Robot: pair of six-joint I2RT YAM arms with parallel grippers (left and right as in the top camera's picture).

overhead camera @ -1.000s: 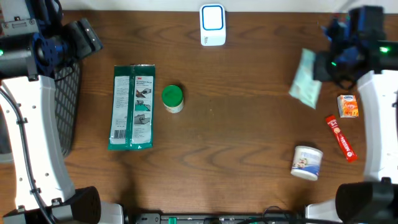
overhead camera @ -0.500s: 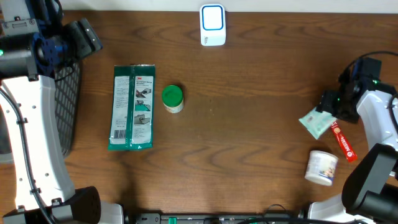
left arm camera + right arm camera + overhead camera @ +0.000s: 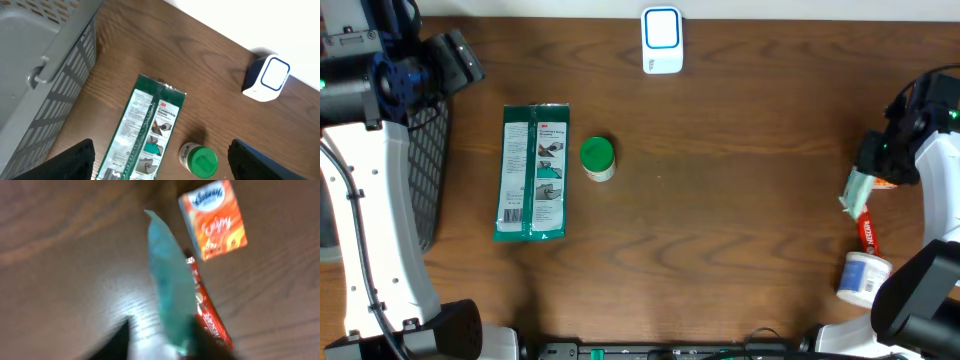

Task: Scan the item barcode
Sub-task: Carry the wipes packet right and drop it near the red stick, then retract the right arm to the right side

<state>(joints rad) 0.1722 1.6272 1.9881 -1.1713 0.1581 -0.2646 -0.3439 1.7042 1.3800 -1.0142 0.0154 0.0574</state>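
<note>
a long green 3m packet (image 3: 532,172) lies flat on the brown wooden table (image 3: 720,230), left of centre — a small green-capped jar (image 3: 597,157) stands just beside its right edge. a grey mesh basket (image 3: 428,170) sits at the far left. on the right — an orange box (image 3: 214,219), a red stick sachet (image 3: 867,233) and a white tub (image 3: 863,278).

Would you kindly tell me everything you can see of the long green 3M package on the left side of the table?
The green 3M package is a long, flat pouch of glossy plastic film. It is dark green at the edges, with a pale printed panel, a red logo and a seam running lengthwise. It looks sealed and lies flat on the wooden table, between the grey mesh basket and the green-capped bottle, touching neither.
</note>
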